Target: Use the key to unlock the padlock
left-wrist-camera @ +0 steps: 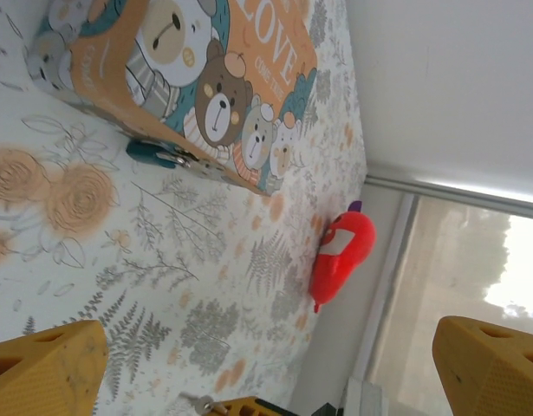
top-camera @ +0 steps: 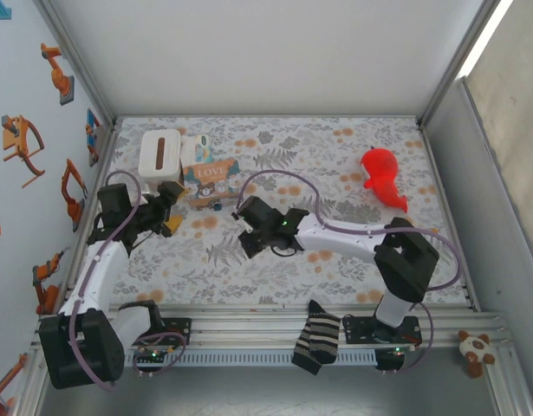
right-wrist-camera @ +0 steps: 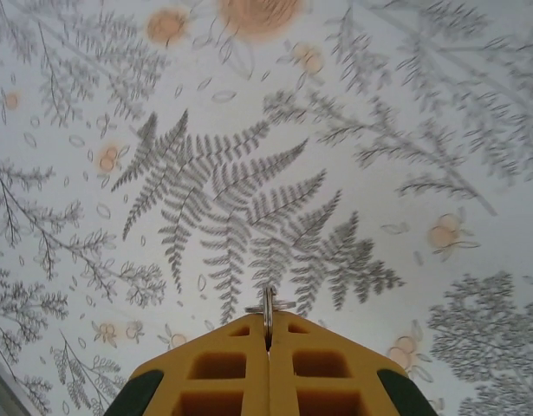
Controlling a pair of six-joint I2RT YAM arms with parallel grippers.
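The tiny blue padlock (left-wrist-camera: pixel 156 154) with its silvery shackle lies on the floral cloth against the long lower edge of the "LOVE" box (left-wrist-camera: pixel 214 78). In the top view the padlock (top-camera: pixel 216 202) is a small speck in front of the box. My left gripper (left-wrist-camera: pixel 275 364) is open and empty, its yellow fingers (left-wrist-camera: pixel 45 360) wide apart, a short way from the padlock. My right gripper (right-wrist-camera: pixel 268 334) is shut on the key (right-wrist-camera: pixel 268 305), a thin metal sliver with a ring poking out past the tips. The key (left-wrist-camera: pixel 199 403) also shows low in the left wrist view.
A white tissue box (top-camera: pixel 160 154) stands to the left of the "LOVE" box (top-camera: pixel 210 173). A red toy (top-camera: pixel 383 178) lies at the far right near the wall. A striped sock (top-camera: pixel 318 342) hangs on the front rail, with a small plush (top-camera: pixel 478 351) beyond it.
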